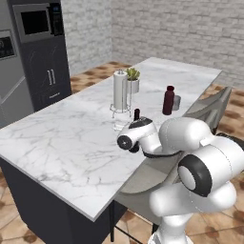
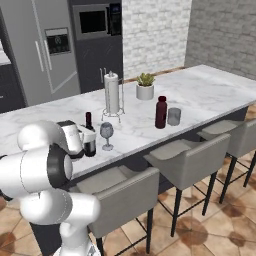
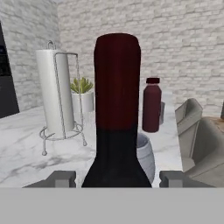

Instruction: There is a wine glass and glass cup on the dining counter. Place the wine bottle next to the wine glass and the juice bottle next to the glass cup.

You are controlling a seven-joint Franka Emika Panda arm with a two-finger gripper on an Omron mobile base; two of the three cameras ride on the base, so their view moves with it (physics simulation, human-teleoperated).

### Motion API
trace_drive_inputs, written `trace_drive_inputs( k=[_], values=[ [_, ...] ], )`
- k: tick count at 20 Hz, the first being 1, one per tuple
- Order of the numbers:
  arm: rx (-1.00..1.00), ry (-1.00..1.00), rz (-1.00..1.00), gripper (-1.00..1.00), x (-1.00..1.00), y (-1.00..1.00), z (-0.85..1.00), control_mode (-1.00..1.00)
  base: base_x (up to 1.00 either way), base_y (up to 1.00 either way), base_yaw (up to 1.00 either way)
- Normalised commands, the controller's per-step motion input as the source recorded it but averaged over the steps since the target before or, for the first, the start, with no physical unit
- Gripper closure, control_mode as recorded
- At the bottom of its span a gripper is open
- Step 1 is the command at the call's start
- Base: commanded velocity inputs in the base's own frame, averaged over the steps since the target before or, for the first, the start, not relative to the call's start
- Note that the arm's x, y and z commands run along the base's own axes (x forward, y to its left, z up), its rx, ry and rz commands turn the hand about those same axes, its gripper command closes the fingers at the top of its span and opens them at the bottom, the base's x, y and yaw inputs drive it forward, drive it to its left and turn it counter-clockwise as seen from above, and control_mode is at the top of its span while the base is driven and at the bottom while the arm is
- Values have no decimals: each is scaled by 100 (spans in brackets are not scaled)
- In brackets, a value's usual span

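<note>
Left and right base views: behind arm, looking down over same desk point(image 1: 71, 143) from different angles, sharing the towel roll point(image 1: 120, 90). Hand view: low, level, very close behind wine bottle point(image 3: 117, 113), facing brick wall point(image 3: 175, 43).

I am in a home kitchen, rendered rather than real. My hand hangs over a long white marble dining counter point(image 1: 71, 143) with grey upholstered bar stools point(image 2: 187, 160) lined up along its edge below me. Beyond my hand stand a paper-towel roll point(image 2: 112, 93) on a wire holder and a small potted plant point(image 2: 145, 86). Farther off, past the counter, are a steel fridge point(image 2: 45, 50), a built-in microwave point(image 1: 35, 21) in dark cabinets, whitewashed brick walls and terracotta floor tiles.
</note>
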Motion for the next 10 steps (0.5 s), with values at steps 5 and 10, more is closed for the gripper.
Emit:
trace_drive_inputs(
  k=[5,10],
  values=[
    [0,0,-4,100,0,0,-15,-100,0,0,0],
    [0,0,-3,100,5,0,-17,-100,0,0,0]
  ],
)
